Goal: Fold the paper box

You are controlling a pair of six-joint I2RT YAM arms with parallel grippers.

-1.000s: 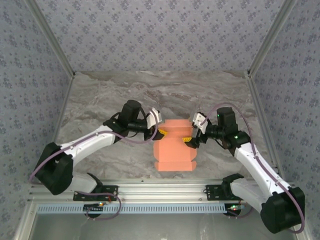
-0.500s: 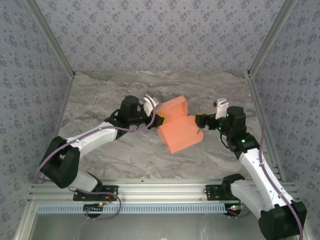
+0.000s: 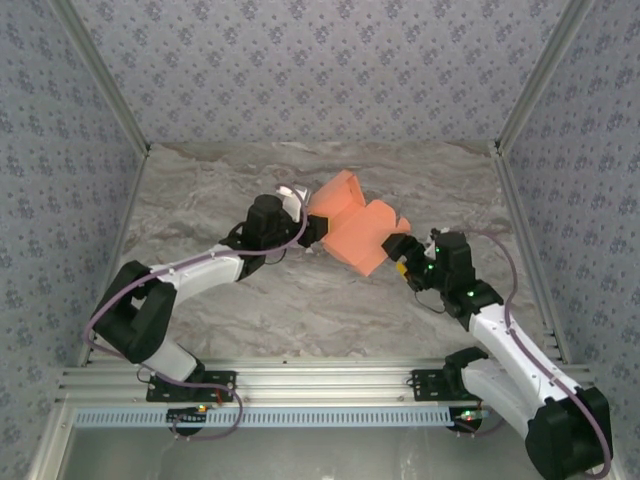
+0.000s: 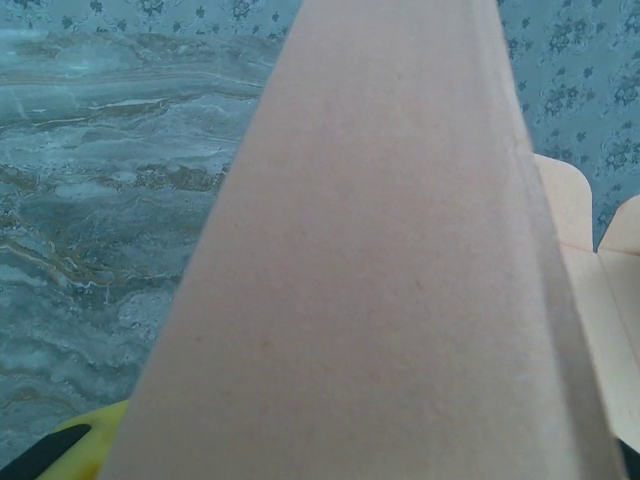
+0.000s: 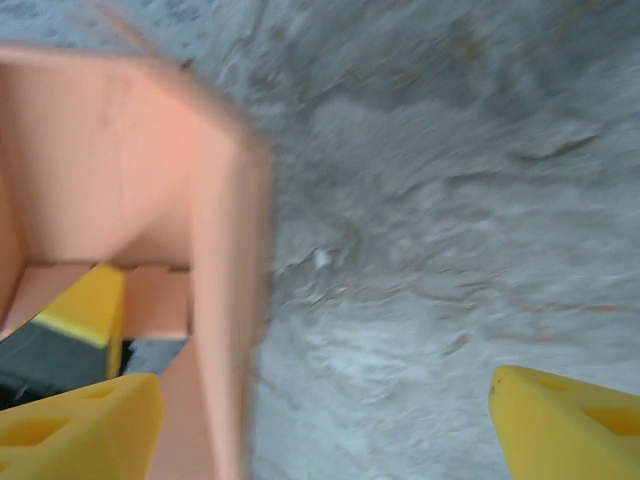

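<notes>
Over the marble-patterned table (image 3: 190, 200), left of centre, the left gripper (image 3: 314, 230) was closed on the left edge of the paper box (image 3: 355, 232), one yellow finger (image 4: 85, 448) showing beneath the card in the left wrist view. At centre, the orange box sat between the two arms, towards the far half of the table, partly formed, tilted and apparently lifted, with notched flaps showing at its right end; whether a lower corner touched the marble could not be told. To the right, the right gripper (image 3: 398, 256) was just beside the box's lower right corner, its jaws spread wide and nothing held. In the blurred right wrist view, one upright wall of the box rose between the yellow fingertips (image 5: 565, 425), close to the one at the picture's left. Thin card of this kind looked light and easy to lift, stiff only along its creases, and likely to bow or dent under a hard pinch on a flat panel. A sound hold appeared to be on a wall edge near a fold, as on the left, and the right gripper would probably do best to pinch the upright wall close to its crease rather than a loose tab
</notes>
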